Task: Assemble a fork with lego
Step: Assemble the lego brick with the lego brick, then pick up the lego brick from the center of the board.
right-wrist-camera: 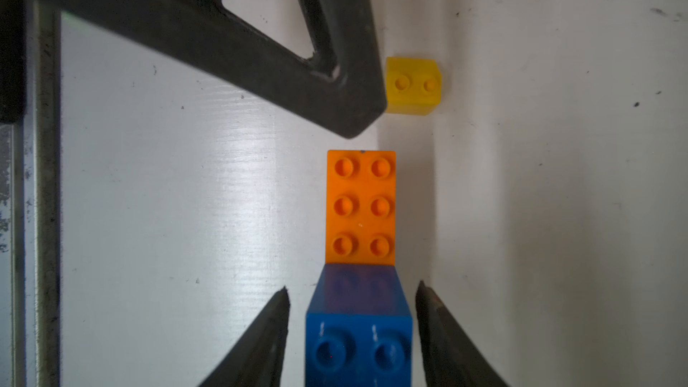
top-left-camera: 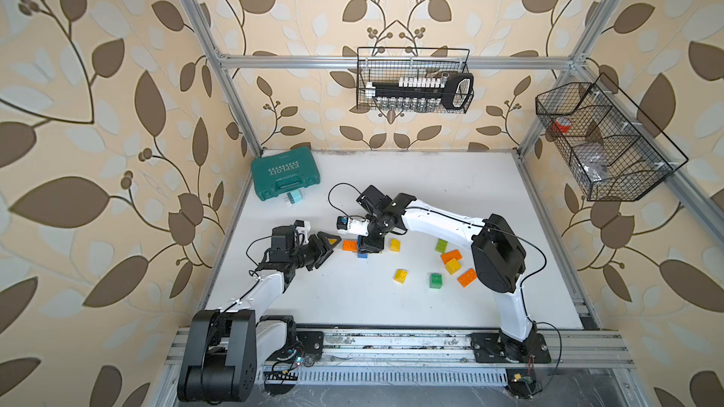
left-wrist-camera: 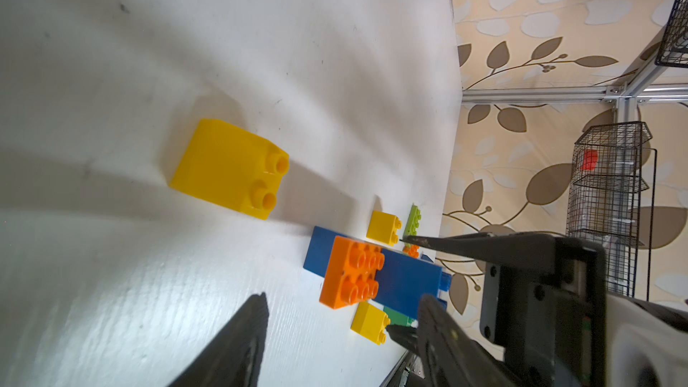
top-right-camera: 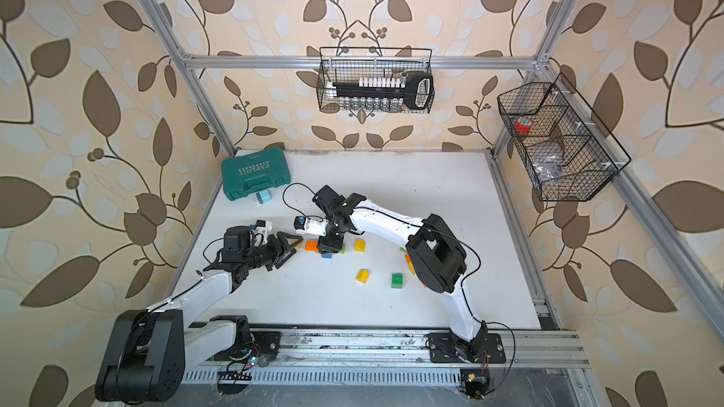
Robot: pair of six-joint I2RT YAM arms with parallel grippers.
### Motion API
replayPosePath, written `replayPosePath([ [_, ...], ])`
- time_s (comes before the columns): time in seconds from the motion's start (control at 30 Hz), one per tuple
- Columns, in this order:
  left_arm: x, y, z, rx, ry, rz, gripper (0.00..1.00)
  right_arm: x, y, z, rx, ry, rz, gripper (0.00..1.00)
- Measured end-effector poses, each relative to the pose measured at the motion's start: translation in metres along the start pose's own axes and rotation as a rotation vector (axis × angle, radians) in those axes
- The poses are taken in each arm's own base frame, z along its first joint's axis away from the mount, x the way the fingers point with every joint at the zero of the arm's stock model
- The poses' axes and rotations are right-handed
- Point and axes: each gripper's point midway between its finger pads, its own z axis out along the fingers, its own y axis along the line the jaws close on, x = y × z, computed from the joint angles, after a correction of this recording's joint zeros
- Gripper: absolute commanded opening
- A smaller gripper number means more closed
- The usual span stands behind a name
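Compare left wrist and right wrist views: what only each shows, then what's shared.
Left wrist only: black wire wall basket, small yellow plastic brick beside the stack, pale green studded piece. Right wrist only: grey metal strip edging the white table. Both: orange six-stud plastic brick on the long blue brick, plus a separate yellow two-stud brick.

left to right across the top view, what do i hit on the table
teal tool case → left gripper → orange brick by the grippers → right gripper → yellow brick → dark green brick → rightmost orange brick
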Motion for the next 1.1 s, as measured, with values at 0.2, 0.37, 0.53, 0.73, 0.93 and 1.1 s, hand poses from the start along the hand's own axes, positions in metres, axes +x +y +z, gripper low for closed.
replayPosePath([
  [0.2,0.000,0.001,0.001,-0.004,0.002,-0.004,0.68,0.001,-0.003,-0.012,0.027,-0.016,0.010,0.65],
  [0.37,0.001,0.002,0.001,-0.005,0.005,-0.007,0.68,0.000,-0.010,-0.050,0.086,-0.080,0.036,0.65],
  [0.53,0.004,0.001,0.003,-0.005,0.015,0.000,0.68,0.019,-0.013,-0.071,0.122,-0.102,0.068,0.65],
  [0.73,0.011,0.001,0.005,-0.008,0.034,0.005,0.69,0.072,-0.021,-0.061,0.128,-0.012,0.135,0.65],
  [0.93,0.014,0.003,0.011,-0.010,0.054,0.004,0.68,0.094,-0.032,-0.054,0.142,0.031,0.149,0.66],
  [1.1,0.014,0.010,0.017,-0.021,0.066,-0.015,0.66,0.109,-0.041,-0.036,0.131,0.071,0.157,0.67],
])
